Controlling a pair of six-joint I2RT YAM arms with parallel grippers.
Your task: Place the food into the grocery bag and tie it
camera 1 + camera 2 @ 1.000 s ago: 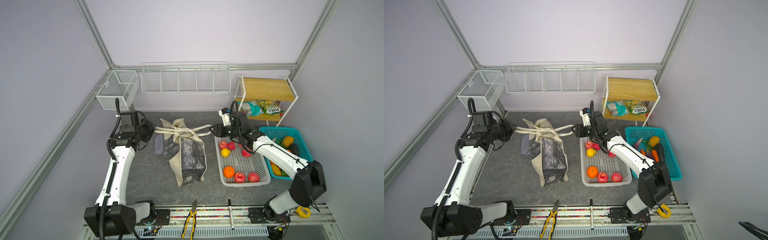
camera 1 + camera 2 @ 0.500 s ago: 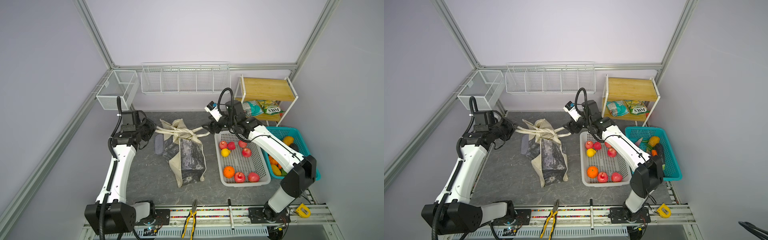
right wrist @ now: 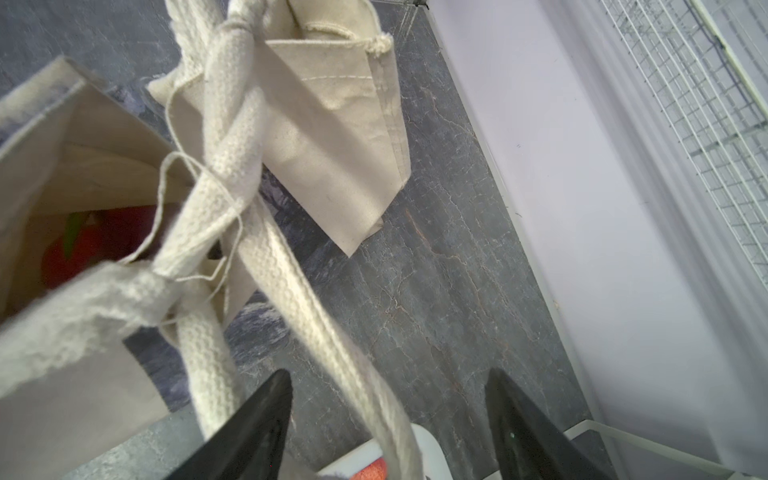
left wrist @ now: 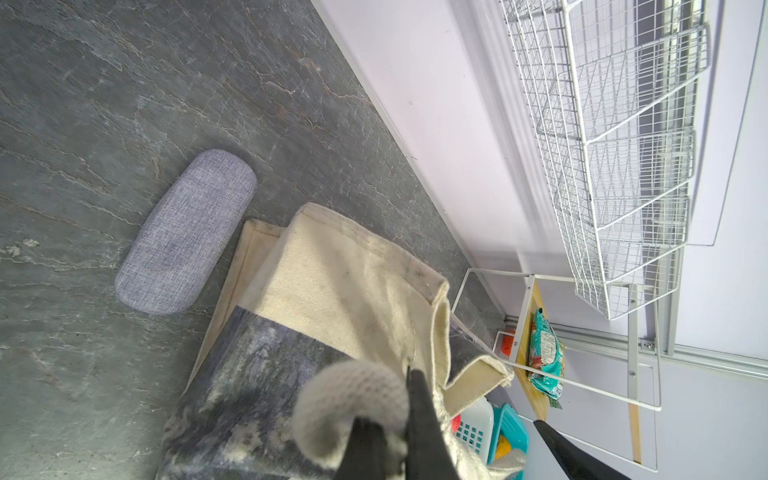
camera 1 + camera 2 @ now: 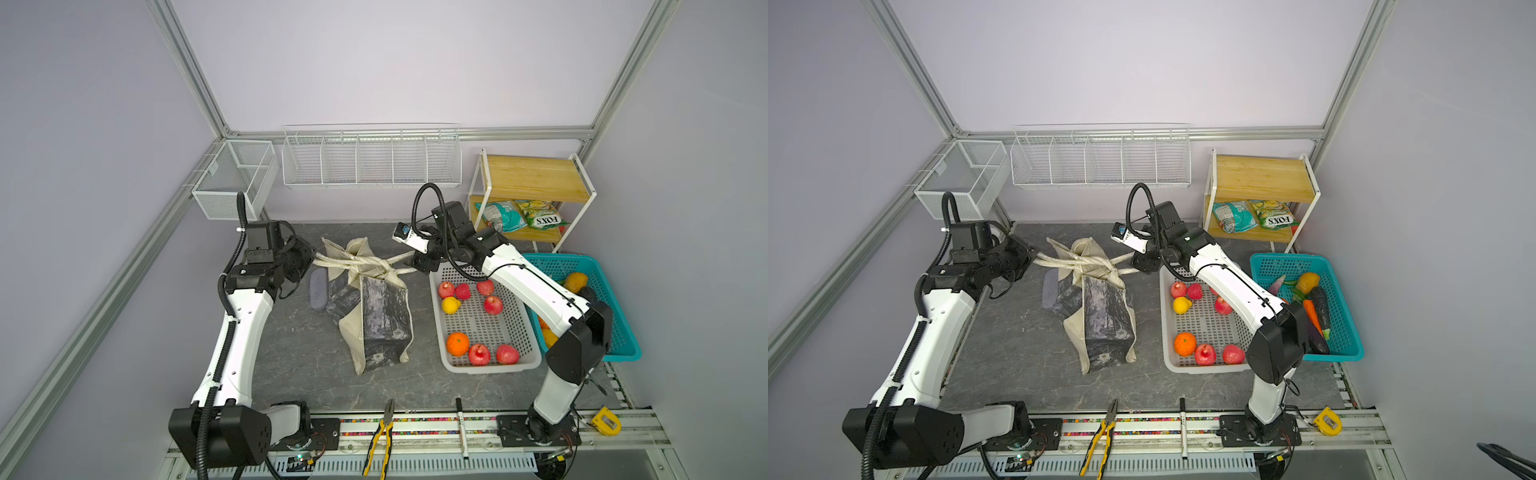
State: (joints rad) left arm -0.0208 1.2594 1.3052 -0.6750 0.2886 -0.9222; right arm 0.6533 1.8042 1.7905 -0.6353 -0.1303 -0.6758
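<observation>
The grocery bag (image 5: 376,316) slumps in the middle of the dark surface (image 5: 299,357), its cream strap handles (image 5: 365,262) twisted into a knot above its mouth. In the right wrist view, a red piece of food (image 3: 70,253) with a green stem shows inside. The left claw (image 5: 311,261) is clenched on the strap end that runs out taut to the left. The right claw (image 3: 387,374) stands released, fingers wide apart, with the other strap end passing unpinched between them. A grey glasses case (image 4: 187,232) lies just beside the bag. To the right, the white perforated basket (image 5: 490,368) holds red fruits, an orange (image 5: 457,344) and a lemon (image 5: 450,304). Beyond it the teal basket (image 5: 619,332) holds vegetables, and snack packets (image 5: 540,214) lie on the wooden shelf (image 5: 532,178).
</observation>
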